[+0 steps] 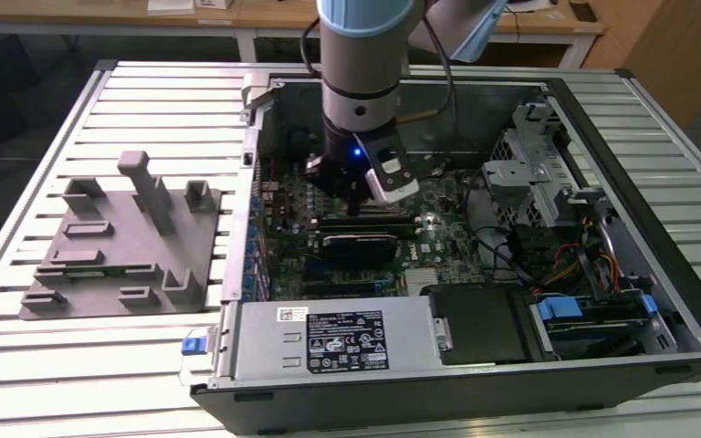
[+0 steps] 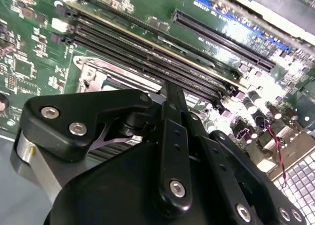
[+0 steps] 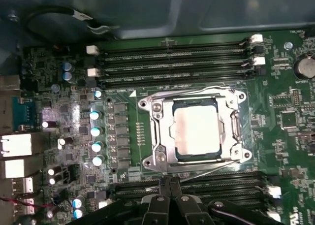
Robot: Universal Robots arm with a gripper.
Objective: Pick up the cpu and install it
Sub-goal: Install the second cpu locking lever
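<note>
The cpu (image 3: 197, 131), a pale silver square chip, lies flat in the metal socket frame (image 3: 156, 136) on the green motherboard (image 3: 59, 102). The frame is down around its edges. My gripper (image 3: 170, 185) hovers just beside the socket, over the nearer row of memory slots, with its black fingers pressed together and nothing between them. In the exterior view the gripper (image 1: 353, 196) reaches down into the open computer case (image 1: 266, 119) above the board's middle. The second wrist view shows the gripper (image 2: 170, 89) close above the socket frame (image 2: 93, 75).
Memory slots (image 3: 172, 62) flank the socket on two sides. A grey fixture (image 1: 120, 246) sits on the slatted table at the exterior view's left. Inside the case are a power supply (image 1: 326, 342), a black module (image 1: 357, 246), a drive cage (image 1: 546, 173) and loose cables (image 1: 570, 265).
</note>
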